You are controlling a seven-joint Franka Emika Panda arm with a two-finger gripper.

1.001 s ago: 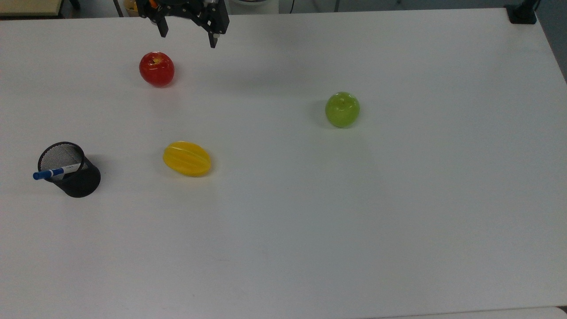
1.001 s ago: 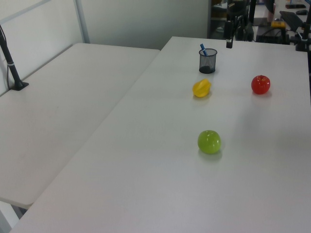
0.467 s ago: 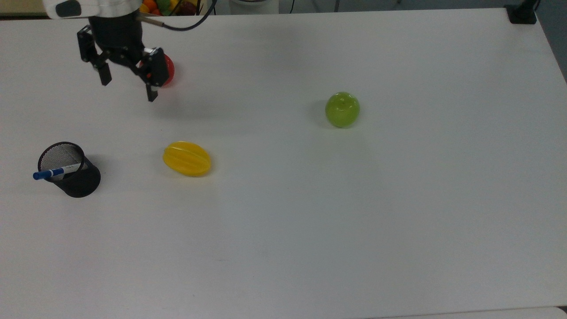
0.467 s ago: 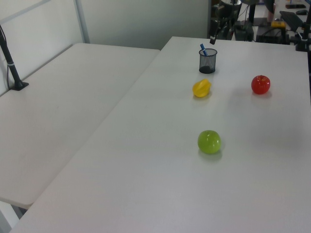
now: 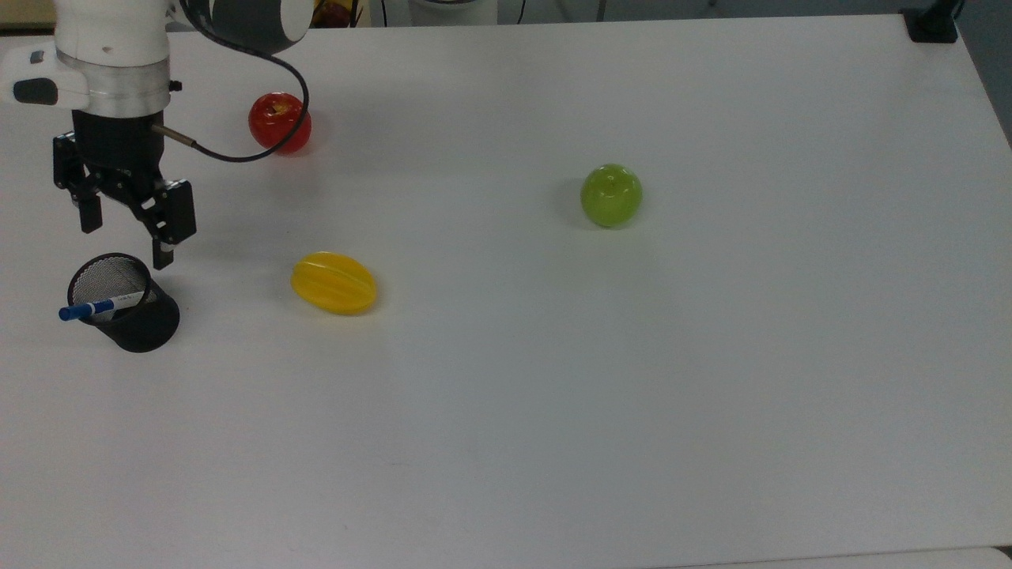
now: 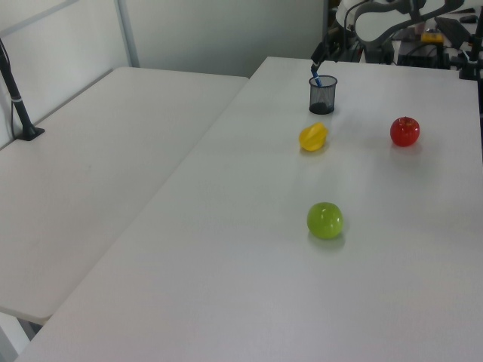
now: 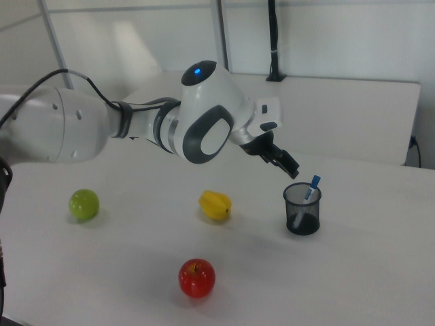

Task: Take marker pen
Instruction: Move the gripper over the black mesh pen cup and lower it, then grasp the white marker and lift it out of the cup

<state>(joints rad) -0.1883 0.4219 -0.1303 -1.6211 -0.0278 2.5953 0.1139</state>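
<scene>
- The marker pen [image 5: 101, 306] leans in the black mesh cup [image 5: 130, 312] on the bench [image 5: 632, 395], blue cap poking over the rim, so the cap is the graspable end.
- The pincer [image 5: 122, 237] hangs near the cup, above it, fingers spread apart and empty, likely lining up.
- The yellow fruit [image 5: 334, 282] lies beside the cup; the red apple [image 5: 279, 122] and green apple [image 5: 610, 194] sit well away from it.

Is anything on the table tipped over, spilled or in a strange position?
Nothing stands out. The cup stands upright with the pen leaning inside, cap up. No spill.
</scene>
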